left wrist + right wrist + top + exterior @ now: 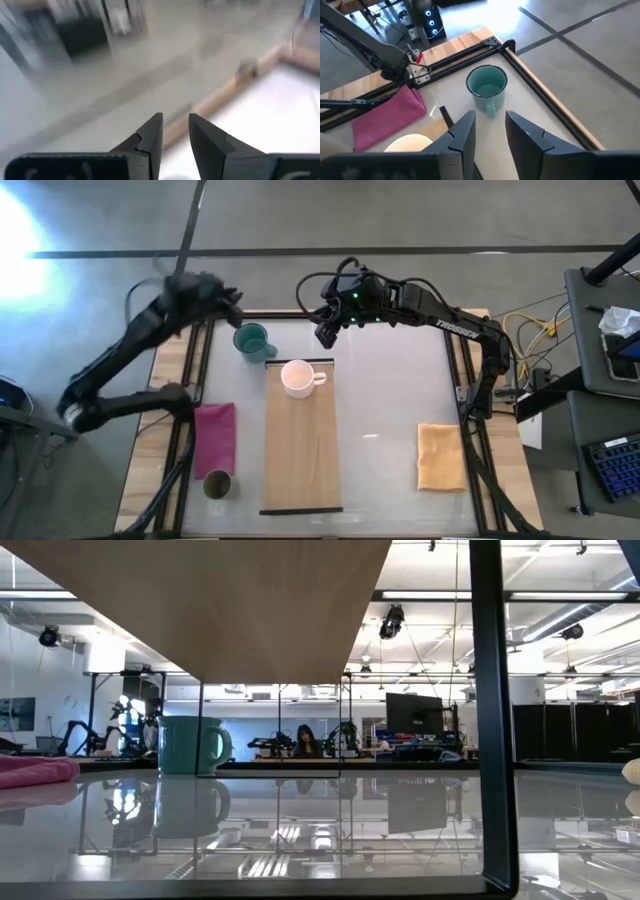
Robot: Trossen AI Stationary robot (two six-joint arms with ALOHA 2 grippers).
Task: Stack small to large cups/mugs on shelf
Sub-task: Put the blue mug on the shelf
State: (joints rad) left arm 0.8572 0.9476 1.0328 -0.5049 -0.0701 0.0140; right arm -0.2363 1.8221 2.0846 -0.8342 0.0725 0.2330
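The teal mug (253, 340) stands on the table near its far-left corner, and it also shows as the teal mug (487, 87) and the teal mug (193, 745). On the far end of the shelf (300, 445) stands the white mug (298, 377), handle toward the right. The olive-brown cup (218, 484) is on the table by the near-left edge. My right gripper (325, 330) hovers open above the far edge, just right of the teal mug; its fingers (487, 125) touch nothing. My left gripper (228, 305) is open over the far-left corner and holds nothing (175, 122).
A pink cloth (214, 438) lies left of the shelf. A tan cloth (440, 455) lies toward the right edge. Dark frame rails (205, 370) run along the table's sides. Bare tabletop shows between the shelf and the tan cloth.
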